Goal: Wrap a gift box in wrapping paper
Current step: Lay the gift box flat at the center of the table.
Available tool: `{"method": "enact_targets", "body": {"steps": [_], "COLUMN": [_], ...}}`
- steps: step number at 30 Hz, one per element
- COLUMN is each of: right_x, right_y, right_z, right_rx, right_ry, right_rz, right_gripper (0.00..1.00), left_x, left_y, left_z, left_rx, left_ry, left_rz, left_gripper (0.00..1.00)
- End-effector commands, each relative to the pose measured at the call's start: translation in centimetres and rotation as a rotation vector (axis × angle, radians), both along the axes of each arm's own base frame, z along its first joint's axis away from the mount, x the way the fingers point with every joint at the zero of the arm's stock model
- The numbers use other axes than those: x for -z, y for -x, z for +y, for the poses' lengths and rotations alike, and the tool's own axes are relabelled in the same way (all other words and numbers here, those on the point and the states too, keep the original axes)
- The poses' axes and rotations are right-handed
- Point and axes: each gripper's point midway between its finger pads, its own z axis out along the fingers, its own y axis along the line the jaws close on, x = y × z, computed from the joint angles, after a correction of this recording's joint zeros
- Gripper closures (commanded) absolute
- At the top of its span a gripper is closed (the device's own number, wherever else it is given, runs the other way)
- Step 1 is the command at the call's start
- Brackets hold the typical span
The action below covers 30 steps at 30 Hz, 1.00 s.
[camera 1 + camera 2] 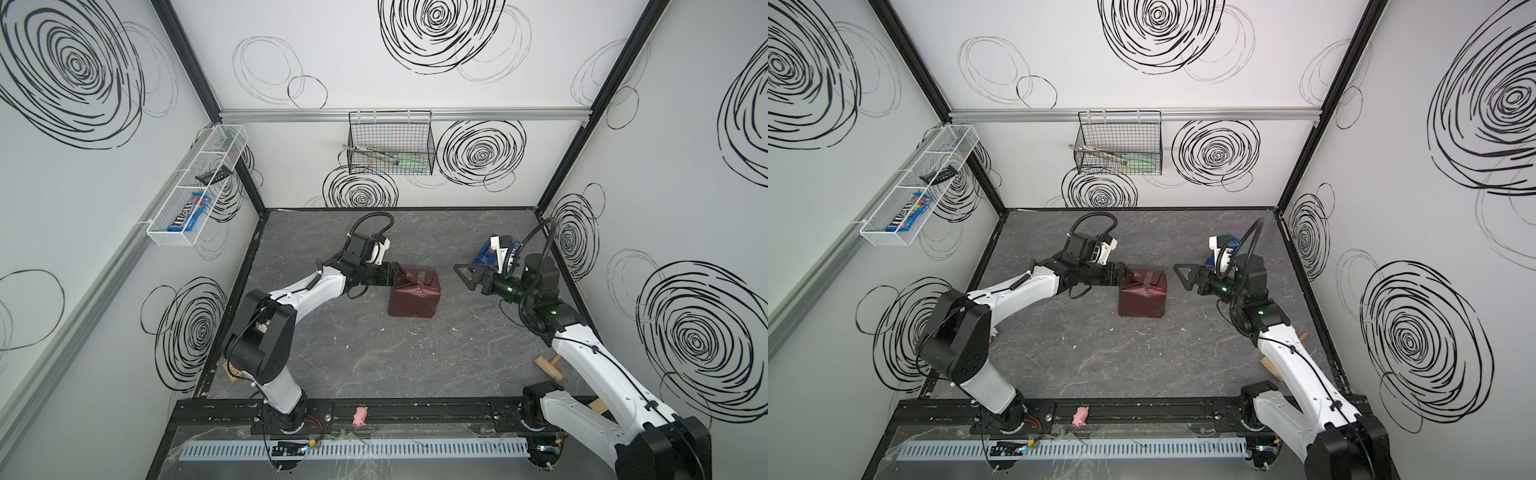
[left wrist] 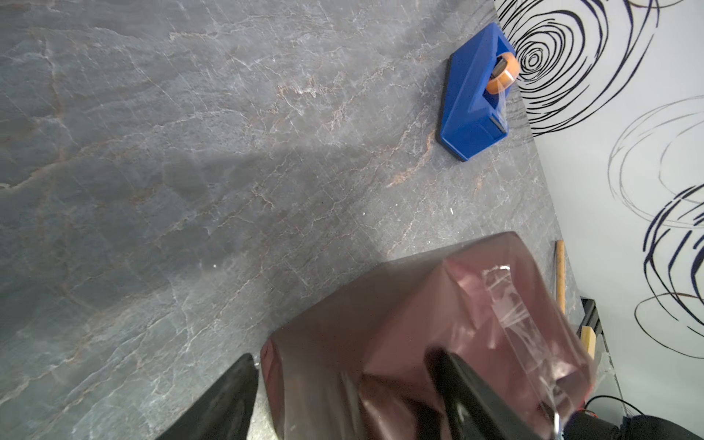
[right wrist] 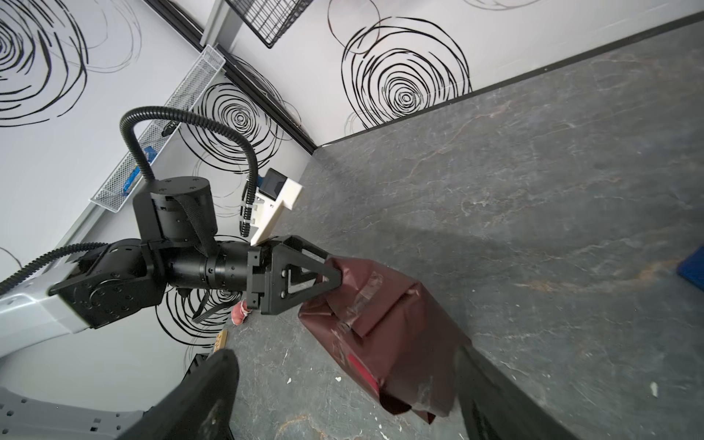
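In both top views the maroon, creased wrapping paper (image 1: 413, 297) covers the gift box completely, no navy showing; the parcel stands near the middle of the grey marbled table (image 1: 374, 365), between the two arms; the left gripper (image 1: 399, 276) touches its far left top corner, while the right gripper (image 1: 463, 276) hangs apart from it on its right side, fingers spread and empty; so the left arm is nearer, and the parcel lies to the right gripper's left; the parcel looks nearly square, with no clear long axis.

In the left wrist view the left gripper's jaws stand wide about that corner; one finger (image 2: 228, 400) sits just beside the side face, the other lies over the top face; whether they press the paper I cannot tell; a strip of clear tape (image 2: 510, 304) runs across the top; the bright blue plastic tape dispenser (image 2: 472, 99) stands well apart, by the wall.

In the right wrist view the parcel lies straight ahead between the right gripper's widely parted fingers (image 3: 205, 392), its end face turned toward them; the paper at the nearest lower corner looks loose; that end likely needs flattening, so a short straight reach should meet it.
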Motion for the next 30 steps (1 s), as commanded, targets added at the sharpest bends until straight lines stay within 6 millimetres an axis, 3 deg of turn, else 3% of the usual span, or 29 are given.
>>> {"method": "enact_targets", "body": {"steps": [1,7,12,13,17,21,24,30], "right_x": [1.7,3.4,5.3,5.6,5.9,5.7,5.2,4.4], "right_y": [0.3,-0.5,-1.1,-1.2,-1.5,-2.0,-2.8,-4.5], "right_z": [-0.5,-0.8,-0.6,-0.6,-0.7,-1.6,-2.6,-6.1], "right_rx": [-0.023,-0.023,-0.04,-0.042,-0.038,-0.005,0.07,0.361], "right_ry": [0.02,0.05,0.069,0.07,0.094,0.166,0.25,0.446], "right_rz": [0.038,0.066,0.11,0.123,0.135,0.107,0.044,-0.109], "right_gripper": [0.07,0.05,0.02,0.03,0.03,0.03,0.03,0.03], "left_x": [3.5,3.7,-2.7,-4.0,-7.2,-7.5,-6.8,-6.9], "left_y": [-0.5,-3.4,-8.9,-10.0,-11.6,-9.6,-6.6,-1.1], "left_z": [1.9,2.1,3.4,4.2,7.0,9.1,11.2,18.3], "left_rx": [-0.034,-0.058,-0.105,-0.12,-0.179,-0.232,-0.316,-0.623], "left_ry": [-0.115,-0.109,-0.061,-0.057,-0.028,-0.047,-0.102,-0.289], "left_rz": [0.086,0.09,-0.09,-0.121,-0.176,-0.179,-0.213,-0.432], "left_gripper": [0.21,0.21,0.1,0.02,0.04,0.04,0.04,0.04]}}
